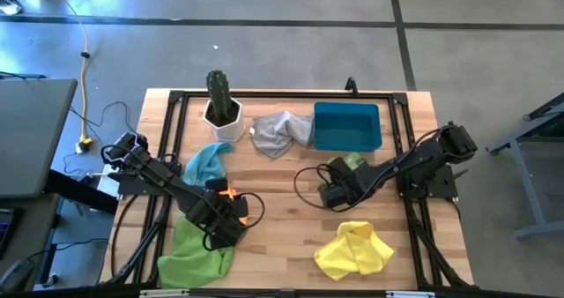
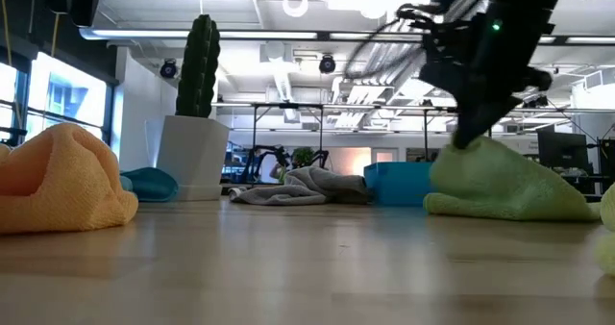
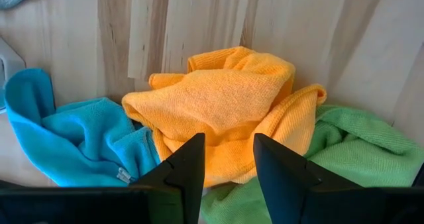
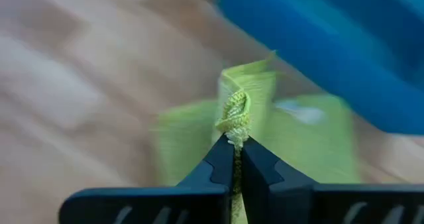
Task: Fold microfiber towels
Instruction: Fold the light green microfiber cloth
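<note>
green towel [image 4: 236, 114] pinched in right claw [image 4: 236, 154]

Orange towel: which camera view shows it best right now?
The left wrist view: the orange towel fills the middle, crumpled between a light blue towel and a green towel, just past the open left hand. The low view shows it side-on at the edge. The high view shows a sliver; the right wrist view, nothing.

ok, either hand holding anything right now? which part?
Right hand is shut on a bunched fold of the lime green towel by the blue bin. Left hand is open over the orange towel, gripping nothing.
</note>
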